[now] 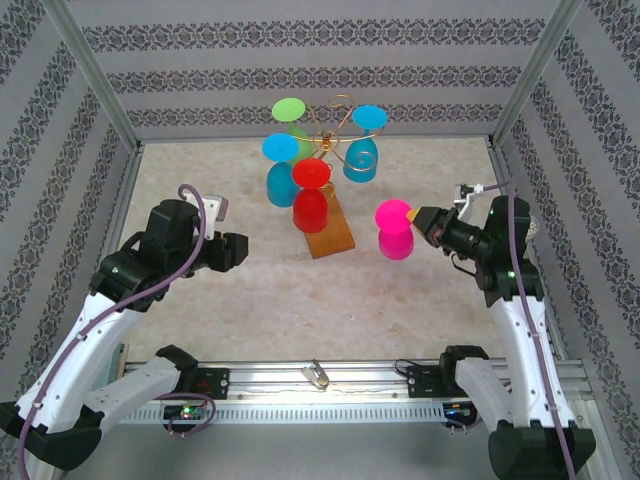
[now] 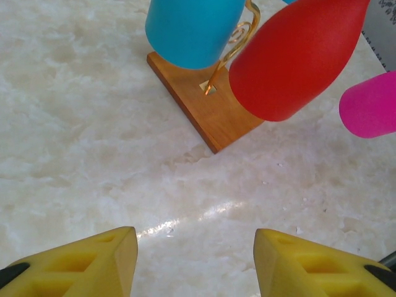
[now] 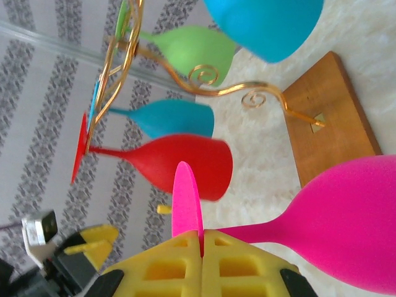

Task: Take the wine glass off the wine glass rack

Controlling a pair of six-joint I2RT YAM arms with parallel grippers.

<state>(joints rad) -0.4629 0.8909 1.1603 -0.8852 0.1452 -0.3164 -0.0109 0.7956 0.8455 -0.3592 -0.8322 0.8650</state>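
A: Holding what are the jaws shown?
B: The pink plastic wine glass (image 1: 396,243) is clamped by its foot in the right gripper (image 3: 201,236), bowl down, near upright, off the gold wire wine glass rack (image 1: 335,130) toward the table's (image 1: 250,290) right edge; the left gripper (image 2: 195,260) is parted, empty.
A: Counted?
B: One pink, one red glass (image 1: 310,210), one green glass (image 1: 300,140), two blue glasses (image 1: 281,185); one rack.

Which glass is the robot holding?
The pink glass, pinched by its foot in the right gripper; the other glasses hang on the rack.

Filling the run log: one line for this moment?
right gripper: shut on pink wine glass, off wine glass rack | left gripper: open, empty
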